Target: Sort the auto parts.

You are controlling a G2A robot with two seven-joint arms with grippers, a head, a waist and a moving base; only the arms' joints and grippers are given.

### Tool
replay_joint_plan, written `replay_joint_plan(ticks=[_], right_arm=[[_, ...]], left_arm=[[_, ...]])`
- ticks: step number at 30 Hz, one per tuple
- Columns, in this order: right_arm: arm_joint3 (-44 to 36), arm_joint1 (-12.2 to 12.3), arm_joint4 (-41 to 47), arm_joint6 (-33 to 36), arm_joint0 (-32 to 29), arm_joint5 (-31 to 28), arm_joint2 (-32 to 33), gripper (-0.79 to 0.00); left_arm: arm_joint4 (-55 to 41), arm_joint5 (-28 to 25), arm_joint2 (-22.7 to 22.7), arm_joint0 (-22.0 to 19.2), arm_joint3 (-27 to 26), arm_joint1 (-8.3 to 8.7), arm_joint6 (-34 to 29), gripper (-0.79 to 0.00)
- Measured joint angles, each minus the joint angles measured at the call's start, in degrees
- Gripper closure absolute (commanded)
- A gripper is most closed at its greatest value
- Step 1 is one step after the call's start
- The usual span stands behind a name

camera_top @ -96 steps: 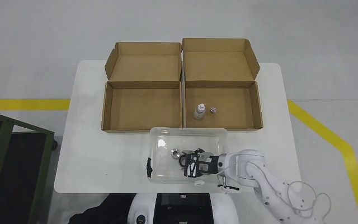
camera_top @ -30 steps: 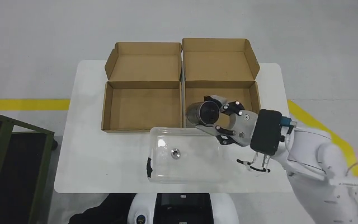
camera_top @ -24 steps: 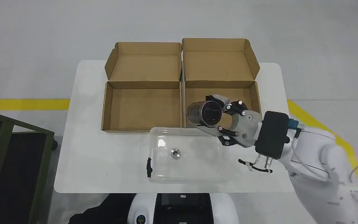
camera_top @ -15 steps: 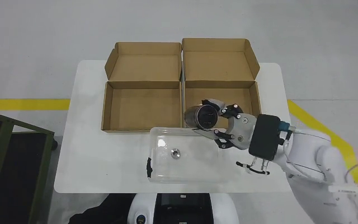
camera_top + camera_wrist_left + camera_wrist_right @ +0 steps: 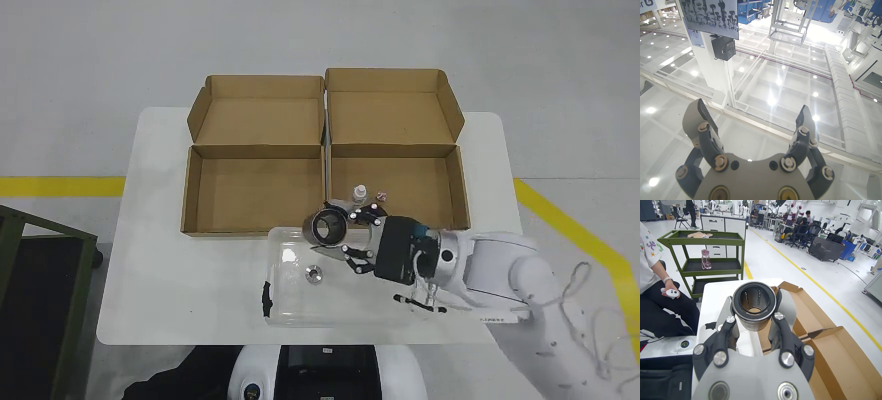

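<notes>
A metal bearing (image 5: 326, 226) is clamped in the right gripper (image 5: 755, 308) over the clear tray's (image 5: 290, 305) far edge; the left gripper (image 5: 752, 111) is held with fingers apart

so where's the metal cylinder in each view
top view: metal cylinder in the right pincer, over the clear tray's far rim
right wrist view: metal cylinder at centre, open end facing the camera, gripped by the right pincer
left wrist view: aimed up at the ceiling, past the open left pincer
shared landmark: green cart, left of the table
</notes>
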Motion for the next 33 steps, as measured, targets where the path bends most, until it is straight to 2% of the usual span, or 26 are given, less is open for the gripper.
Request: replay_joint_plan(ticks=[18, 33], right_arm=[[16.29, -4.42, -8.33, 4.49, 12.48, 7.57, -16.87, 0.000], [31.51, -9.89, -7.64, 4.28, 23.33, 13.81, -25.60, 0.000]], left_arm=[[0.00, 0.00, 0.00, 0.00, 0.00, 0.00, 0.00, -0.785], [0.00, 0.00, 0.00, 0.00, 0.00, 0.00, 0.00, -0.785]])
